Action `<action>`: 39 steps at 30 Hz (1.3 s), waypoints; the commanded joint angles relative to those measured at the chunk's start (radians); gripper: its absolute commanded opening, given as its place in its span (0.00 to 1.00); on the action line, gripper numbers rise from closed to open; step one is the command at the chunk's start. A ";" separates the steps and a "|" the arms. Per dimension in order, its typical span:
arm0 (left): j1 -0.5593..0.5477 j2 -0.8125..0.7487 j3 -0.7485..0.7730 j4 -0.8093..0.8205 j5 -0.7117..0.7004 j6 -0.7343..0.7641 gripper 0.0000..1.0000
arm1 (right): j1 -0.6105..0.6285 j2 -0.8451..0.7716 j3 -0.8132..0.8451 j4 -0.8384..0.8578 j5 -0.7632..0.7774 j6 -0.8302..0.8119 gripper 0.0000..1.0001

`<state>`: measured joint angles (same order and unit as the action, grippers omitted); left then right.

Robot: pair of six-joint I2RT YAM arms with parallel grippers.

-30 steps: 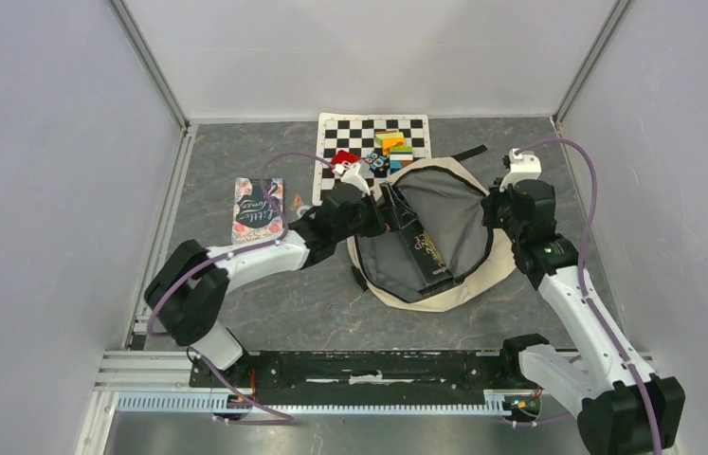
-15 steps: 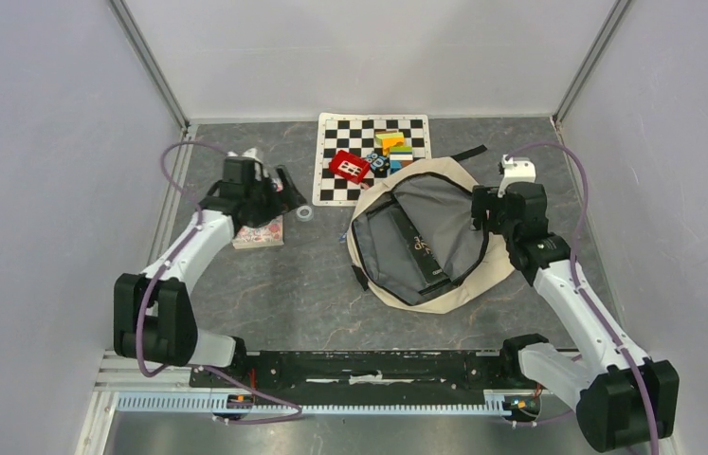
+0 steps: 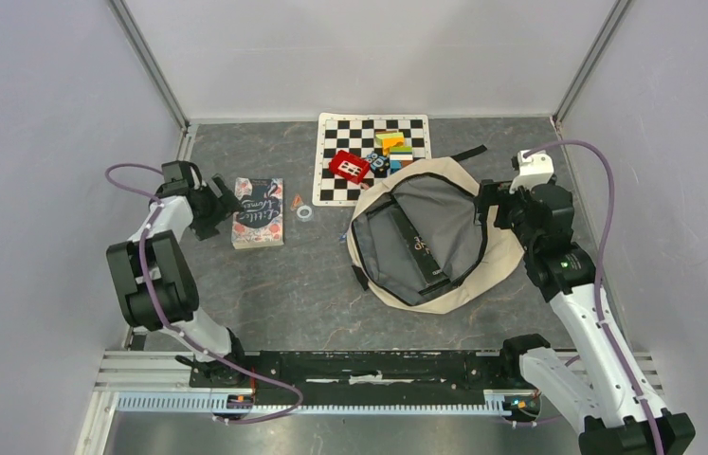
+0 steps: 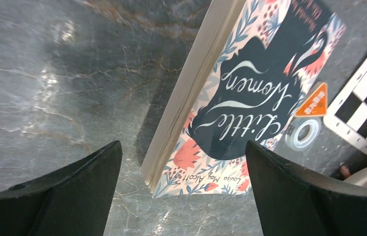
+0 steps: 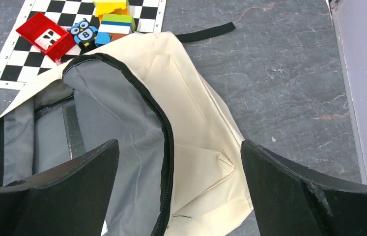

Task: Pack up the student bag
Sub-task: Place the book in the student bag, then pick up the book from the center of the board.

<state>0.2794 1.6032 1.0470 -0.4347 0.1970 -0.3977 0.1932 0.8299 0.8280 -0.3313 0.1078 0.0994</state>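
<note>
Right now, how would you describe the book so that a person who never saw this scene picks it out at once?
Start at the big cream student bag lying open, then look left past a small tape ring. A book lies flat there, just ahead of the left fingers. Unlike the chessboard mat nearby, it has a floral cover titled Little Women.

High rear overview, two downward wrist close-ups

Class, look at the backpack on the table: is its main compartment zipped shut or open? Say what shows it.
Open. The student bag lies flat with its zipper parted, its grey lining exposed and a dark flat item inside.
</note>
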 commanded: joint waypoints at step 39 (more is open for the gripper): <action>-0.072 -0.249 -0.204 0.126 0.458 -0.013 0.02 | -0.001 -0.034 0.015 0.004 -0.281 0.078 0.94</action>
<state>0.2119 1.4639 0.9073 -0.4232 0.4984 -0.3317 0.1932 0.7975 0.8280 -0.3614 -0.0647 0.1341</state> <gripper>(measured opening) 0.054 0.952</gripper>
